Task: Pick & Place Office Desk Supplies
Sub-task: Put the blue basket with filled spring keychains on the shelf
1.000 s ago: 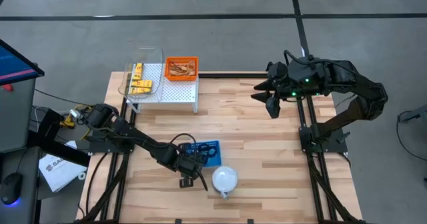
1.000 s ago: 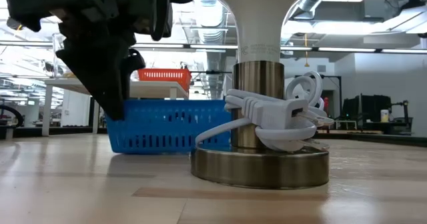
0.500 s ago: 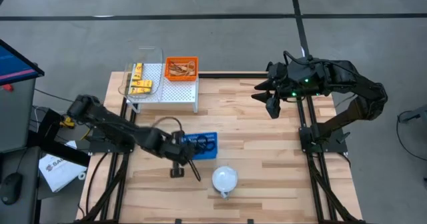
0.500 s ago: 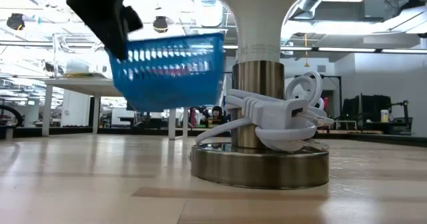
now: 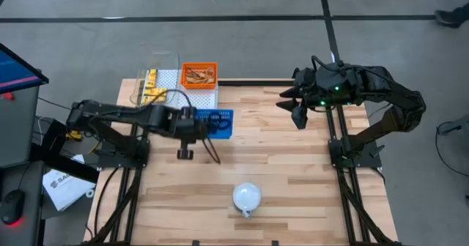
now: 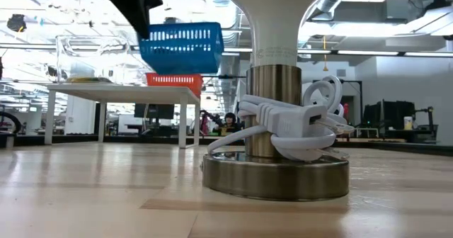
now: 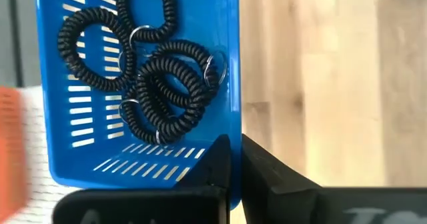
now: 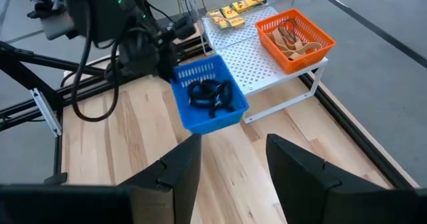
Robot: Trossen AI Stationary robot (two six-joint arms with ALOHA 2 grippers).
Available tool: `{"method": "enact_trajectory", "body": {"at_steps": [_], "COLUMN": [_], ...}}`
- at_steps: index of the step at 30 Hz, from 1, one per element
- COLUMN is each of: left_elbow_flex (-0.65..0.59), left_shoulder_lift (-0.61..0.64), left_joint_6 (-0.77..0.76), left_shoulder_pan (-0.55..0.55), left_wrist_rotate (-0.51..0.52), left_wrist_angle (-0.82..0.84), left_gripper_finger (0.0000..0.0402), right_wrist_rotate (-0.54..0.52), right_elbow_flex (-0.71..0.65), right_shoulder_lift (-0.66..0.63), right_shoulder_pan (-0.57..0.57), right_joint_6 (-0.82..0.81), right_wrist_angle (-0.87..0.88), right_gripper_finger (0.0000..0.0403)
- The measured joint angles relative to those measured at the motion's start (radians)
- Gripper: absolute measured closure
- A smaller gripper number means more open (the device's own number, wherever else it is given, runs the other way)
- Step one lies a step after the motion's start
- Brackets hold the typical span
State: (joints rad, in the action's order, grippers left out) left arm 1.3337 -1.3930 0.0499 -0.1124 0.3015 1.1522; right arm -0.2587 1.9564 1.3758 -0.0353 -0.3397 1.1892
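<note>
One blue basket [image 5: 218, 121] of black rings [image 7: 157, 77], clamped in left claw [image 7: 233, 161]: keep level, lower gently beside orange basket [image 5: 198, 75].

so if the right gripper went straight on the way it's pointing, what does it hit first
Probably the blue basket held up by the left gripper; it sits almost dead ahead of the right gripper, with bare table between. Depth is unclear, so it might pass under the basket.
</note>
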Motion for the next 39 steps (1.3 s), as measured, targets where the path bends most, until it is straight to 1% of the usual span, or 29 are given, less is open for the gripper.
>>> {"method": "enact_trajectory", "body": {"at_steps": [6, 9, 12, 16, 19, 22, 26, 35, 39], "left_elbow_flex": [0.029, 0.029, 0.030, 0.030, 0.030, 0.028, 0.028, 0.028, 0.028], "left_shoulder_lift": [0.000, 0.014, 0.030, 0.031, 0.024, 0.022, 0.022, 0.022, 0.022], "left_joint_6": [0.155, 0.202, 0.209, 0.261, 0.268, 0.264, 0.255, 0.256, 0.257], "left_shoulder_pan": [0.105, 0.159, 0.217, 0.252, 0.272, 0.302, 0.347, 0.373, 0.392], "left_wrist_rotate": [-0.002, -0.004, -0.006, -0.005, -0.010, 0.024, 0.028, -0.019, -0.021], "left_wrist_angle": [0.020, 0.027, 0.028, 0.054, 0.057, 0.071, 0.078, 0.102, 0.117], "left_gripper_finger": [0.0401, 0.0401, 0.0401, 0.0401, 0.0401, 0.0401, 0.0401, 0.0400, 0.0400], "right_wrist_rotate": [-0.005, -0.005, -0.005, -0.005, -0.005, -0.005, -0.005, -0.005, -0.005], "right_elbow_flex": [0.000, 0.000, 0.000, 0.000, 0.000, 0.000, 0.000, 0.000, 0.000], "right_shoulder_lift": [0.000, 0.000, 0.000, 0.000, 0.000, 0.000, 0.000, 0.000, 0.000], "right_shoulder_pan": [0.000, 0.000, 0.000, 0.000, 0.000, 0.000, 0.000, 0.000, 0.000], "right_joint_6": [0.001, 0.002, 0.007, 0.008, 0.009, 0.010, 0.010, 0.010, 0.010], "right_wrist_angle": [0.000, 0.002, 0.002, 0.001, 0.001, 0.001, 0.001, 0.001, 0.001], "right_gripper_finger": [0.0237, 0.0237, 0.0237, 0.0237, 0.0237, 0.0237, 0.0237, 0.0237, 0.0237]}}
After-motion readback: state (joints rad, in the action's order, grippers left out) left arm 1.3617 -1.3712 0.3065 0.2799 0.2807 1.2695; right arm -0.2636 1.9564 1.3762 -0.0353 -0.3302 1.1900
